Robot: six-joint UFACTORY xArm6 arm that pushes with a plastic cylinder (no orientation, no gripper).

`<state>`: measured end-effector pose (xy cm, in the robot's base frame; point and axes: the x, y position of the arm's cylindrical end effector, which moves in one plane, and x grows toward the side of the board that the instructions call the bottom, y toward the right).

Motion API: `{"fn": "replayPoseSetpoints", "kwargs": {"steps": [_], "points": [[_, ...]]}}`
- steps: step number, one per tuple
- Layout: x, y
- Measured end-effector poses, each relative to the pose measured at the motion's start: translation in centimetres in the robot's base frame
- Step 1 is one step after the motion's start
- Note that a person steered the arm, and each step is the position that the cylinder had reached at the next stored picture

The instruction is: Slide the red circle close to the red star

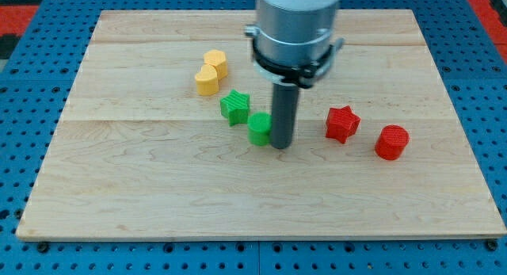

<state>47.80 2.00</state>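
Note:
The red circle [391, 142] lies at the view's right on the wooden board [158, 196]. The red star [342, 123] lies just to its left and slightly higher, a small gap between them. My tip [281, 146] rests on the board left of the red star, touching or almost touching the right side of a green round block [259, 128]. The red circle is well to the right of my tip, beyond the star.
A green star [234, 107] lies up-left of the green round block. A yellow heart [207, 81] and a yellow hexagon block [215, 63] sit together further up-left. The arm's grey body [297, 29] hangs over the board's top middle. Blue pegboard surrounds the board.

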Motion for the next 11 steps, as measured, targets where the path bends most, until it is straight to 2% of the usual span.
{"fn": "replayPoseSetpoints", "kwargs": {"steps": [1, 2, 3, 4, 5, 6, 7, 8, 9, 11], "points": [[-0.9, -0.5], [2.5, 2.6], [9.5, 9.3], [9.6, 18.3], [6.1, 19.0], [3.8, 16.9], [3.8, 16.9], [4.8, 21.2], [3.2, 23.0], [0.7, 9.3]]}}
